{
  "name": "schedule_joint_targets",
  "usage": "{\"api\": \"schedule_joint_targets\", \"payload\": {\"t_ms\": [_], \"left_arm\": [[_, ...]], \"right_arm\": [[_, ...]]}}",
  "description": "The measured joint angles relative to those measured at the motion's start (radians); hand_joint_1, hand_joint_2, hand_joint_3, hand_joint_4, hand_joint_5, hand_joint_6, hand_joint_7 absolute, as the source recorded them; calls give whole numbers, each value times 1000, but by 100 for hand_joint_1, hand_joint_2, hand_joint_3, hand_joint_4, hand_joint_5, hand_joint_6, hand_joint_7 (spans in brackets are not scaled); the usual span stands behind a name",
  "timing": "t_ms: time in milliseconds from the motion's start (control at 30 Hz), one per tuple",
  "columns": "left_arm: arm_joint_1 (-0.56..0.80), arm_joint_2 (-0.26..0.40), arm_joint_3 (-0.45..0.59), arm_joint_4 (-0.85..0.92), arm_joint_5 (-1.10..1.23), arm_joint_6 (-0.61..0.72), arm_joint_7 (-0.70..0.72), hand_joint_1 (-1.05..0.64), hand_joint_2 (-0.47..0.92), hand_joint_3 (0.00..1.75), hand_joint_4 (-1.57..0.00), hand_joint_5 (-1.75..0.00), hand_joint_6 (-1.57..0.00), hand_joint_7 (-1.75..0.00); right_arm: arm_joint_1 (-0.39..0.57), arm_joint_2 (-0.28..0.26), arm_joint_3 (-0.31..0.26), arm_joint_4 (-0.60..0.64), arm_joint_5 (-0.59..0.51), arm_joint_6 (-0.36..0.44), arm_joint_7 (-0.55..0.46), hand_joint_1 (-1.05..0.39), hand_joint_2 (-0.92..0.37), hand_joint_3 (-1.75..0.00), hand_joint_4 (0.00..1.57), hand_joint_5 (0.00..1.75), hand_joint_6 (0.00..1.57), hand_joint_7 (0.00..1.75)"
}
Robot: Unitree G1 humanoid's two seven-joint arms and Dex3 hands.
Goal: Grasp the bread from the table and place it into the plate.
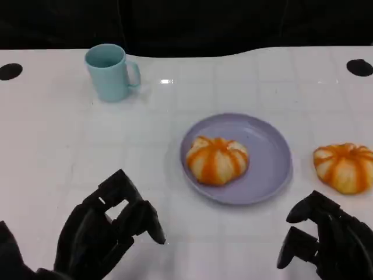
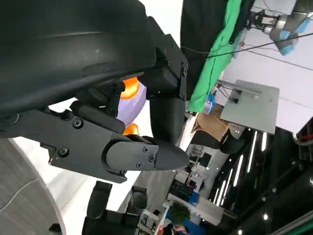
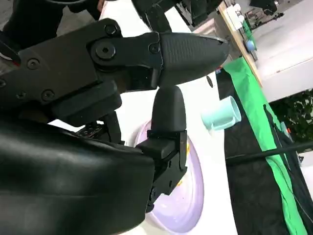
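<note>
Bread (image 1: 217, 160) sits on the purple plate (image 1: 269, 153) ahead of both hands; another loaf (image 1: 345, 167) lies just beyond the right hand (image 1: 326, 242). Left hand (image 1: 108, 230) and right hover, fingers nearly closed, holding nothing

2 round bread buns show, each pale cream with orange stripes running down from the top like a small pumpkin. 1 bread bun (image 1: 217, 160) sits inside the plate (image 1: 271, 153), on its left half, upright and whole. the plate is a shallow round dish in pale lilac (its rim casts a thin shadow), lying flat on the white counter (image 1: 70, 146) near the middle. the other bread bun (image 1: 345, 167) lies on the counter to the right of the plate, apart from its rim.
</note>
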Motion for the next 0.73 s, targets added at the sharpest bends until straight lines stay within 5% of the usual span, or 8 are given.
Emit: {"api": "schedule_joint_targets", "payload": {"t_ms": [733], "left_arm": [[36,-11,11,-23,19,40,-13,-59,92,30,-76,-175,-53,-175]], "right_arm": [[0,0,-4,1,-9,-5,9,-52,-92,-45,59,175,38,164]]}}
